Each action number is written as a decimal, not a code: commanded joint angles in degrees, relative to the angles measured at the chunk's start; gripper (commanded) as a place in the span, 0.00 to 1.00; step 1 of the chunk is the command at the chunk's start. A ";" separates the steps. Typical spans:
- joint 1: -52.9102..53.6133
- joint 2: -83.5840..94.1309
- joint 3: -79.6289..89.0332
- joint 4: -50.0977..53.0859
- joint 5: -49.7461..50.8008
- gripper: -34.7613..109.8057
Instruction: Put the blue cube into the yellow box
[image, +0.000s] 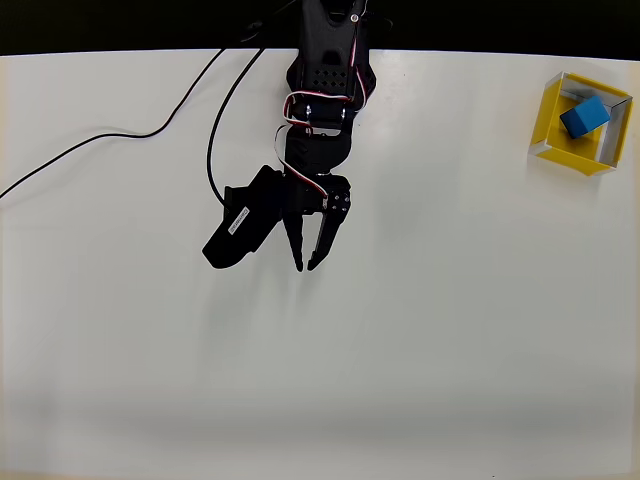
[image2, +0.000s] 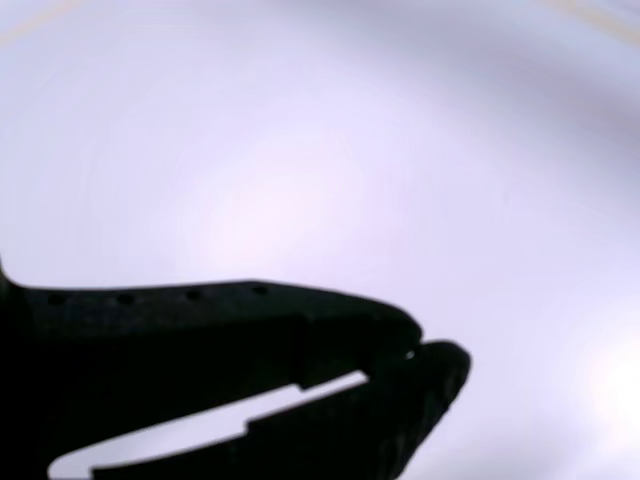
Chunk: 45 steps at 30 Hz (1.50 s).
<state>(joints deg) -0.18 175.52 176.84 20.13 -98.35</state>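
Overhead view, left to right. At far left, a thin black cable (image: 110, 135) curling across the white table (image: 450, 350) toward the top edge, a second loop just left of the arm. Left of centre, the black arm (image: 325, 70) reaching down from the top edge, red and white wires looped at the wrist. Below it, a black motor block jutting out down and left. Gripper (image: 304, 266) pointing down the picture over bare table, fingers narrowly parted, tips nearly together, nothing between them. Soft shadow just below the tips. Then a wide stretch of bare table to the right. At far right, near the top corner, the box (image: 548, 128), slightly rotated, yellow walls with pale rims. Inside it, the cube (image: 585, 116), blue, toward the upper middle of the box, tilted relative to the walls. Cube and box well apart from the gripper.

Wrist view: at lower left, dark fingers (image2: 200, 340) in silhouette, tips (image2: 425, 355) almost meeting at centre-bottom, a thin pale slit between the two, holding nothing. Beyond, blurred pale table, washed lilac-white, with a faint yellowish streak at top right.
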 joint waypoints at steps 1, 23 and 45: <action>2.29 8.44 2.99 3.34 -0.70 0.24; 3.08 16.00 3.43 57.74 5.10 0.24; 2.72 15.91 3.43 57.74 5.45 0.24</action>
<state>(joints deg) 2.29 190.02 178.68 76.90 -92.20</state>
